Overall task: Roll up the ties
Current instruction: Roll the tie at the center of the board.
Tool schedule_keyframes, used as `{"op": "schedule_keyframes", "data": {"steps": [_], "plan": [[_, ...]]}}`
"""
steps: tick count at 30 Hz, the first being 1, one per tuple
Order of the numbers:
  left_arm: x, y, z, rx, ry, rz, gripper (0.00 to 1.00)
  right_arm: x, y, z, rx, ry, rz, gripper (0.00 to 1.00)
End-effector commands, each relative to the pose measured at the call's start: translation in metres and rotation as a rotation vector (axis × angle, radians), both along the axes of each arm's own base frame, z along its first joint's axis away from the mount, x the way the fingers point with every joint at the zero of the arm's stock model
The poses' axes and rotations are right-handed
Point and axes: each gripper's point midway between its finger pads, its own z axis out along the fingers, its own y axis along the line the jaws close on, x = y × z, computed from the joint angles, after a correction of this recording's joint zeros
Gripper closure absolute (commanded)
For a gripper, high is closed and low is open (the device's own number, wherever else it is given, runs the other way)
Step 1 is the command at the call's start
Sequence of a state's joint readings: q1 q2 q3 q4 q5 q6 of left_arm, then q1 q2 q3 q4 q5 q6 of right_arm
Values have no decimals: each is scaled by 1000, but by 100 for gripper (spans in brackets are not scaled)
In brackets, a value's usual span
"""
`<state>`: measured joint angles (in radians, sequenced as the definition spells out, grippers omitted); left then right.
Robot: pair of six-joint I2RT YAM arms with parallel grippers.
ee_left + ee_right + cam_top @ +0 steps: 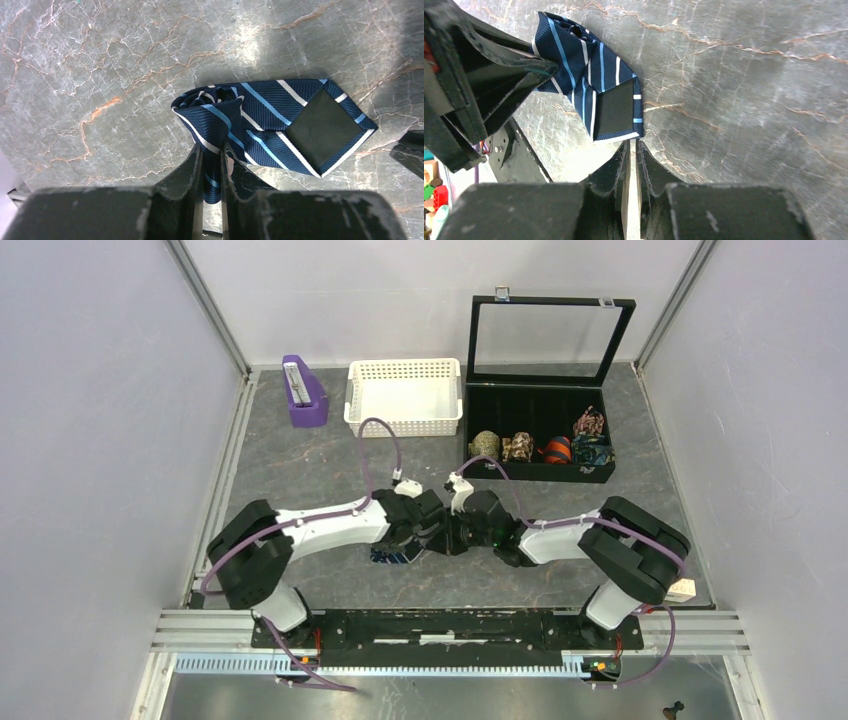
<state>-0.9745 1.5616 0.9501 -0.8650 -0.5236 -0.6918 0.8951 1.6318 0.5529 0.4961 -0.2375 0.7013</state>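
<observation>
Now the left hand (212,150) is clamped on the tie (270,125). Its two fingers (187,170) pinch a fold of the navy cloth with light-blue and white stripes, so the gap between them is filled with fabric. Just past the fingertips the tie bunches into a loose coil, only partly wound. To the right of that coil the wide pointed end lies flat on the grey marbled counter (100,75), its dark lining turned up.

The right hand (633,145) sits just short of that pointed end. Its fingers are drawn together to a thin slit with nothing between them, and their tips are almost at the tie's edge; I cannot tell whether they touch it.

From above, both hands meet nose to nose at mid-counter, with the tie under the left one. Well beyond them stand a white basket (403,395) and an open black box (540,435) holding five patterned rolls.
</observation>
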Motion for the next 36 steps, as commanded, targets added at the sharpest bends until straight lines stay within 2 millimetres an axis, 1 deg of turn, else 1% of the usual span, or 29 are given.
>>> {"op": "schedule_keyframes", "data": {"steps": [1, 4, 8, 11, 14, 17, 20, 23, 26, 30, 33, 36], "plan": [[7, -9, 5, 42, -48, 21, 90, 8, -9, 12, 16, -55, -27, 86], [6, -18, 1, 46, -37, 9, 88, 9, -15, 14, 15, -62, -38, 85], [5, -30, -3, 44, -23, -4, 82, 10, -20, 15, 16, -65, -49, 86], [4, -40, -6, 36, -13, -15, 80, 10, -22, 16, 18, -66, -53, 86], [3, -46, -8, 36, -3, -25, 78, 9, -25, 15, 16, -66, -55, 85], [1, -49, -10, 35, 0, -33, 71, 9, -26, 16, 16, -67, -56, 86], [0, -52, -9, 27, -3, -39, 60, 9, -27, 16, 16, -67, -57, 86], [-1, -54, -8, 6, 1, -46, 56, 9, -27, 17, 16, -67, -58, 85], [-2, -58, -3, -22, 3, -54, 55, 10, -28, 18, 16, -70, -61, 86], [-3, -64, 5, -80, -4, -70, 49, 10, -28, 18, 13, -71, -65, 86], [-5, -69, 12, -137, -11, -82, 45, 11, -28, 19, 12, -72, -66, 86], [-6, -71, 22, -177, -25, -83, 44, 12, -27, 20, 14, -72, -67, 86]]}}
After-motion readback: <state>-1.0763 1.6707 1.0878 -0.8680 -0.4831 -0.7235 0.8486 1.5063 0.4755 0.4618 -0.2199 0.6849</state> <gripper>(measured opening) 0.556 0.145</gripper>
